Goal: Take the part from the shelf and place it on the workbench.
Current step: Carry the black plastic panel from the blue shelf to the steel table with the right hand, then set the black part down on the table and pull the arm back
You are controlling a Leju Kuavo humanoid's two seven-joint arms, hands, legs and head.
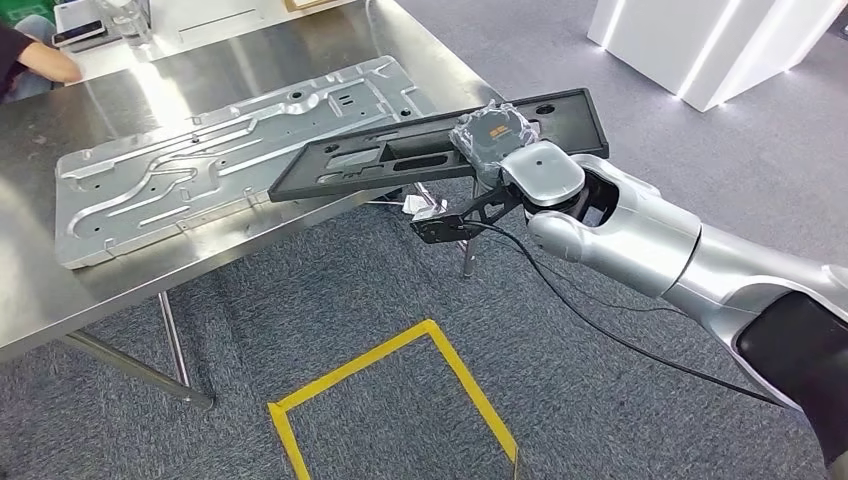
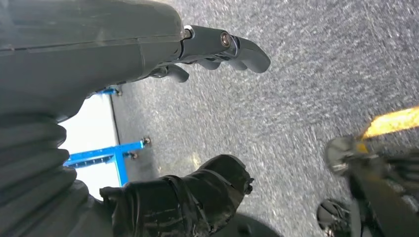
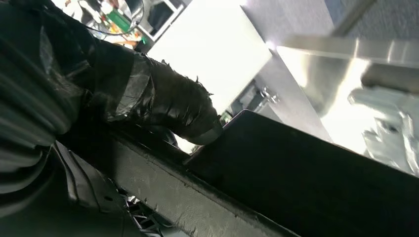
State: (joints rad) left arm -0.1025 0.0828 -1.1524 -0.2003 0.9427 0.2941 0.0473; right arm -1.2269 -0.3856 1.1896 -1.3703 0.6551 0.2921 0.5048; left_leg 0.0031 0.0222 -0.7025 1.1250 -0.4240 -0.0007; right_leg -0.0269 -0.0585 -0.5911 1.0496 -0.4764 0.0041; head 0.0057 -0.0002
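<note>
Right hand [image 1: 505, 150] grips black part [image 1: 420, 150] | over workbench [image 1: 60, 290] edge

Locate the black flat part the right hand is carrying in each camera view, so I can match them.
Head view: the black part runs across the middle, over the workbench edge, held by the right hand.
Left wrist view: not in it.
Right wrist view: the part's dark underside spreads from the thumb.
Shared landmark: the steel workbench top.
</note>
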